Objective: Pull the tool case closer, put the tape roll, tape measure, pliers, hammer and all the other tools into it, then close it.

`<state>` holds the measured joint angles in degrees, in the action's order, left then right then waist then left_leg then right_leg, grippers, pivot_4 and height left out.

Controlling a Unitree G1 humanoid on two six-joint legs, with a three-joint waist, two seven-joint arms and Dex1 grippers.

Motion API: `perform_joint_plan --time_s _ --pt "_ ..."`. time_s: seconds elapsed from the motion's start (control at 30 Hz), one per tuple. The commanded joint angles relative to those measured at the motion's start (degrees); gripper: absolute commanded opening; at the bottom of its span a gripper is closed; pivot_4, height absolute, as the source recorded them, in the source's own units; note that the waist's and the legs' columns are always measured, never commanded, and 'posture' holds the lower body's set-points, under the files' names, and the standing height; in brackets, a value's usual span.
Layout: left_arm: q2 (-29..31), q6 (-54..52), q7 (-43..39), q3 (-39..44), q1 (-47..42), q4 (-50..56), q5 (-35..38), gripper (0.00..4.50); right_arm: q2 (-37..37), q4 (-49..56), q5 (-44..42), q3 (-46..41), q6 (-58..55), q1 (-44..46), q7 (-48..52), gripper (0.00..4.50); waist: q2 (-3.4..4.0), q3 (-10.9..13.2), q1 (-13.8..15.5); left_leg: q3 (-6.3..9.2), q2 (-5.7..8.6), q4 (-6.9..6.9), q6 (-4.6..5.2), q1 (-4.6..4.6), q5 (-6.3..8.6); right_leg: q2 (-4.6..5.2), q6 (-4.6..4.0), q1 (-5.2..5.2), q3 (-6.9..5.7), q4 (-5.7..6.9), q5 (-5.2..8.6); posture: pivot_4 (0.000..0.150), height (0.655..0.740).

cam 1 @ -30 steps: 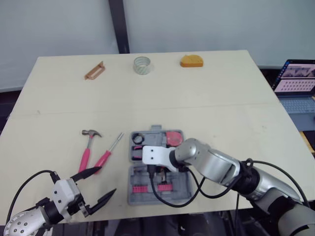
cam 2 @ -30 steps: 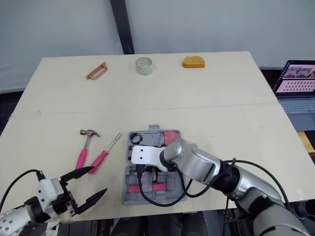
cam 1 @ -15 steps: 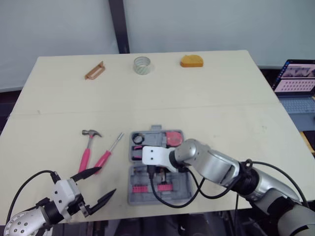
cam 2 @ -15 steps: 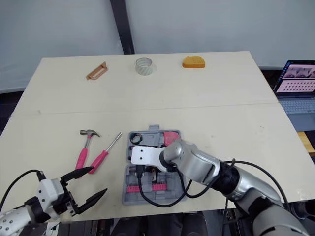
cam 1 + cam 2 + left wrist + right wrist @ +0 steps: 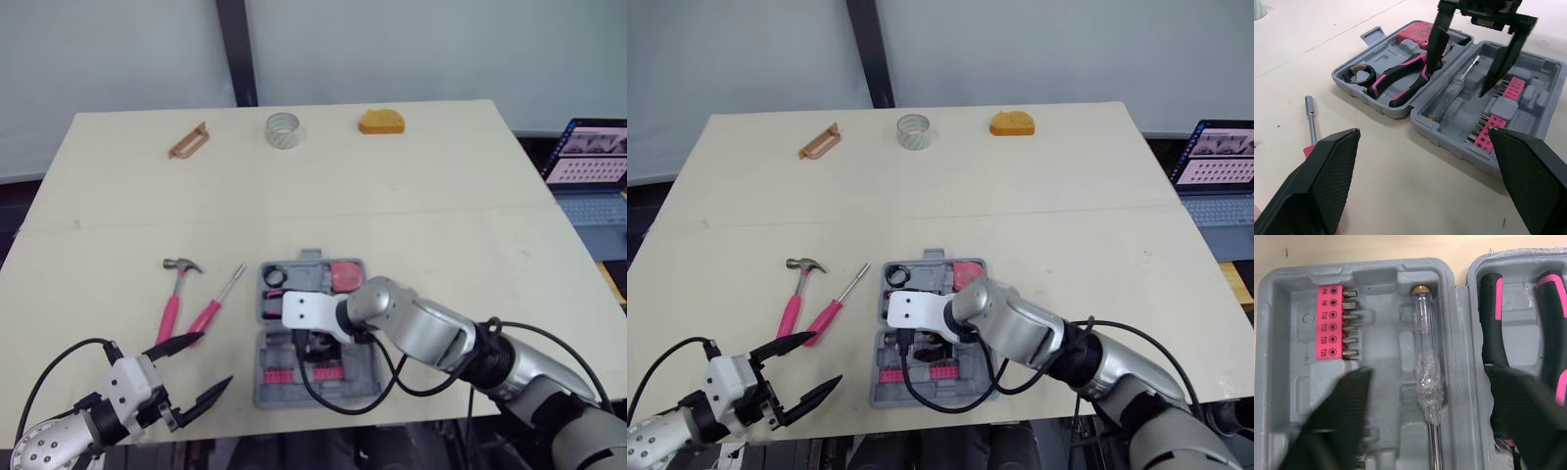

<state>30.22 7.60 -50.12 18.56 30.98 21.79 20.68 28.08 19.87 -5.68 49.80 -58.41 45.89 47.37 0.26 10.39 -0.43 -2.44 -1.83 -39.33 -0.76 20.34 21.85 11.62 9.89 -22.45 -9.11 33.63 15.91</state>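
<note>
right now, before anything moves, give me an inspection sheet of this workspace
surface: pale table
job's things: tool case open near the front edge, pliers inside; hammer and screwdriver left of it; tape roll, brown tool at far edge
clutter: orange bread-shaped item at far edge
pincers: left pincer open near front edge; right pincer open above the case
cables: black cable looped over the case
surroundings: open laptop at right

L gripper (image 5: 216, 358): low at near-left, fingers (image 5: 1317, 186) spread wide, pointing fwd and twd the right. R arm (image 5: 431, 338): reaches in from the right, elbow bent, white wrist block (image 5: 304, 310) facing up. R gripper (image 5: 1455, 83): fingers apart, tips pointing down.
</note>
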Motion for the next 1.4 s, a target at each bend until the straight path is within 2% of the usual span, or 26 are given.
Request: perform_joint_plan --time_s 0.03,0.17,0.3,0.33,0.37,0.6,0.83,1.4 --pt "0.2 0.0 0.5 0.0 0.6 1.3 0.5 4.5 0.2 2.9 -0.8 -1.9 0.0 0.4 1.7 4.46 0.0 0.0 0.0 0.0 0.0 0.0 0.0 0.0 0.0 0.0 0.0 0.0 0.0 0.0 0.0 0.15 0.74" --pt "0.2 -0.5 0.8 -0.2 0.2 1.8 0.7 4.5 1.4 4.1 -2.1 -4.8 1.0 -1.2 2.0 4.46 0.0 0.0 0.0 0.0 0.0 0.0 0.0 0.0 0.0 0.0 0.0 0.0 0.0 0.0 0.0 0.15 0.74" --pt "0.6 -0.8 0.4 -0.8 -0.6 2.4 1.1 4.5 1.6 3.0 -2.8 -10.8 11.9 -6.9 1.2 4.46 -0.06 0.0 0.2 -0.01 0.0 0.0 0.0 0.01 0.0 0.0 0.0 0.01 0.0 -0.02 0.0 0.15 0.74" --pt "0.7 -0.8 0.2 -1.1 -0.8 2.6 1.1 4.5 1.3 2.5 -3.1 -12.6 15.4 -8.7 1.1 3.96 -0.06 0.0 0.2 -0.01 0.0 0.0 0.0 0.0 0.0 0.0 0.0 0.02 0.0 -0.02 0.0 0.15 0.74" --pt "0.8 -0.8 -0.1 -1.5 -1.0 2.8 1.1 4.5 1.2 1.8 -3.3 -13.9 18.7 -10.2 1.4 3.68 -0.07 0.0 0.2 -0.04 0.0 0.0 0.0 0.0 0.0 0.0 0.0 0.01 0.01 -0.02 0.0 0.15 0.74" --pt "1.7 -1.9 0.0 -3.6 -3.6 3.7 1.0 4.5 -0.7 -6.9 -5.1 -20.6 39.1 -21.1 3.9 0.13 -0.1 -0.1 0.2 -0.08 0.0 0.0 0.0 -0.02 0.0 0.0 0.0 0.02 0.01 -0.01 0.0 0.15 0.74" --pt "2.3 -2.1 -0.1 -3.5 -4.1 3.5 1.1 4.5 -2.3 -12.9 -3.2 -21.3 45.6 -24.1 5.3 0.06 -0.11 -0.1 0.1 -0.11 -0.02 0.0 0.0 -0.07 0.0 0.0 0.0 0.03 0.02 0.0 0.0 0.15 0.74" --pt "2.5 -2.5 0.4 -3.7 -4.8 3.4 0.8 4.5 -3.0 -20.0 1.1 -21.3 48.5 -26.6 5.3 0.06 -0.12 -0.1 0.2 -0.12 -0.02 0.0 0.0 -0.1 0.0 0.0 0.0 0.05 0.02 0.01 0.0 0.15 0.74"
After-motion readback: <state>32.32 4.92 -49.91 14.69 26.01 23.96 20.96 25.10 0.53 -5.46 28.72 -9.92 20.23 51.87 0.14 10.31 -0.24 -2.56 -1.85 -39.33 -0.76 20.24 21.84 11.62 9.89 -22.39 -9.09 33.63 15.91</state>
